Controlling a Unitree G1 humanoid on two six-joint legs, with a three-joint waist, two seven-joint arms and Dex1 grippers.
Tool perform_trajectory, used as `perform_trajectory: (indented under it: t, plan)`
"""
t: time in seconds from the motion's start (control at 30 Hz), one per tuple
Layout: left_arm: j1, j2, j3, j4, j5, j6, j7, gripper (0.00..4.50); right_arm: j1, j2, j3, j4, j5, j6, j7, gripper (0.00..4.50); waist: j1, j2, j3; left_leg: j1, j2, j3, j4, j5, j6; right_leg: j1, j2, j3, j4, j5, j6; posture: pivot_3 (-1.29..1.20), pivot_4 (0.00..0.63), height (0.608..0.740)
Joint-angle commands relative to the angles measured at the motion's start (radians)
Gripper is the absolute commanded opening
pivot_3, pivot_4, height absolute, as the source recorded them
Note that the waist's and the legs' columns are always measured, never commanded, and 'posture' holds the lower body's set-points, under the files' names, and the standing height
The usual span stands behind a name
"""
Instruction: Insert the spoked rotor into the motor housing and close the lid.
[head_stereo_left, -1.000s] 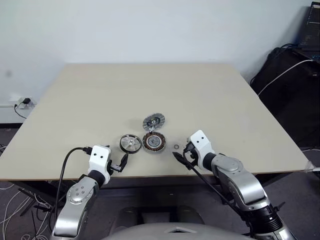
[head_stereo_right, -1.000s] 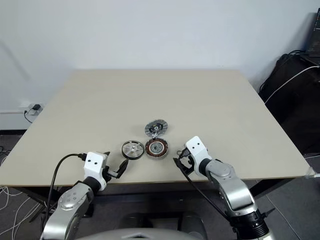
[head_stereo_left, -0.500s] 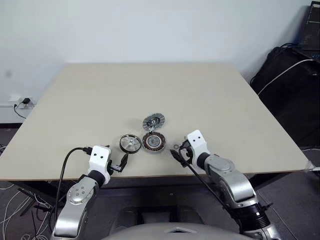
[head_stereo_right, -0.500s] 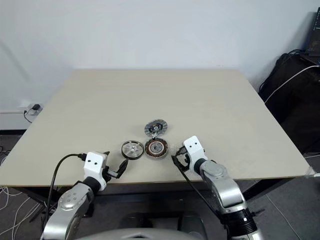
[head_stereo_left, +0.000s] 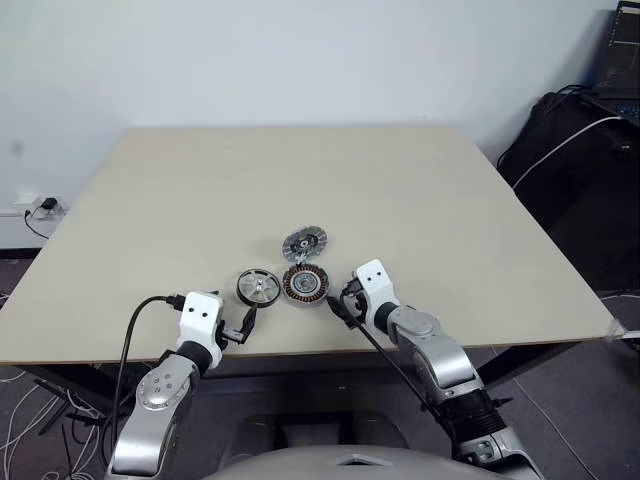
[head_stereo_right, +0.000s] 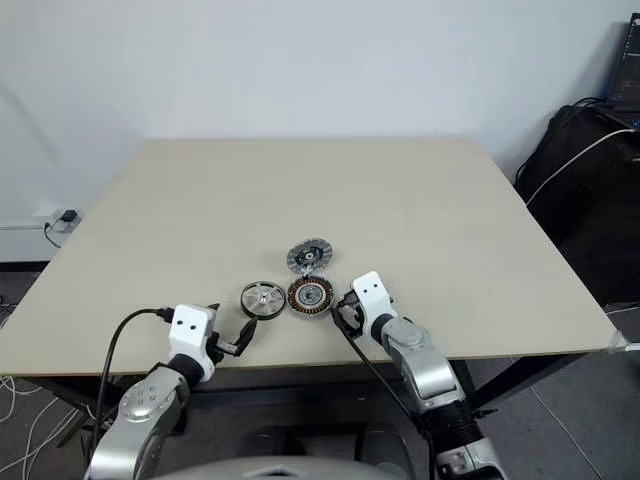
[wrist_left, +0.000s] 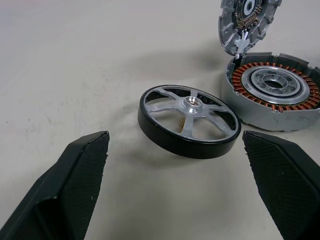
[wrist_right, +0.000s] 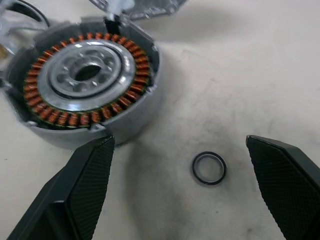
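Two grippers sit with fingers spread, holding nothing. My left gripper (head_stereo_left: 245, 325) hangs low before the spoked rotor (head_stereo_left: 258, 287) on the tabletop (head_stereo_left: 180, 200); I'd straddle its black ring squarely. Beside it stand the motor housing (head_stereo_left: 305, 284) and lid (head_stereo_left: 304, 243); my right gripper (head_stereo_left: 338, 303) angles down beside a loose ring (wrist_right: 209, 168).
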Motion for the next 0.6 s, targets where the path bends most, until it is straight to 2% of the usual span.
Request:
perform_trajectory:
  t: [0.03, 0.27, 0.37, 0.6]
  plan:
    - [-0.008, -0.005, 0.004, -0.041, 0.002, -0.017, 0.005, 4.50, -0.032, 0.012, -0.019, 0.022, 0.000, -0.040, -0.001, 4.48, -0.001, 0.000, 0.000, 0.000, 0.000, 0.000, 0.000, 0.000, 0.000, 0.000, 0.000, 0.000, 0.000, 0.000, 0.000, 0.00, 0.000, 0.740]
    - [-0.012, -0.008, 0.001, -0.045, 0.004, -0.014, 0.008, 4.50, -0.048, 0.023, -0.023, 0.111, -0.002, -0.064, 0.000, 4.48, -0.002, -0.001, -0.001, 0.000, 0.000, 0.000, 0.000, 0.000, 0.000, 0.000, 0.000, 0.000, 0.000, 0.000, 0.000, 0.00, 0.000, 0.740]
    - [-0.012, -0.009, 0.001, -0.046, 0.005, -0.014, 0.010, 4.50, -0.043, 0.020, -0.024, 0.129, -0.006, -0.069, 0.001, 3.82, -0.004, -0.001, -0.001, 0.002, 0.000, 0.000, 0.000, 0.000, 0.000, 0.001, 0.000, 0.000, 0.000, 0.000, 0.000, 0.00, 0.000, 0.740]
    - [-0.009, -0.010, 0.003, -0.049, 0.007, -0.014, 0.015, 4.50, -0.014, 0.004, -0.039, 0.096, -0.010, -0.069, 0.011, 1.56, -0.004, -0.001, -0.001, 0.002, 0.000, 0.000, -0.002, 0.000, -0.001, 0.001, 0.000, 0.001, 0.000, 0.000, -0.001, 0.00, 0.000, 0.740]
